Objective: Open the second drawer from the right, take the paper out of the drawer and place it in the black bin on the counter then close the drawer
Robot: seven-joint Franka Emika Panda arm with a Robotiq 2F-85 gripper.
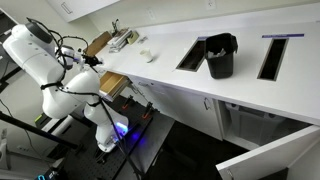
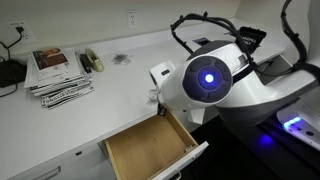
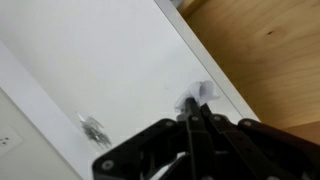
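In the wrist view the gripper [image 3: 192, 110] is clenched on the crumpled white paper [image 3: 204, 93], its fingers pressed together above the front edge of the counter [image 3: 100, 60]. Just beyond that edge the drawer [image 2: 150, 148] stands pulled out, its wooden bottom showing. Farther along the counter, well apart, the black bin [image 1: 221, 57] stands upright between two rectangular openings [image 1: 272, 58].
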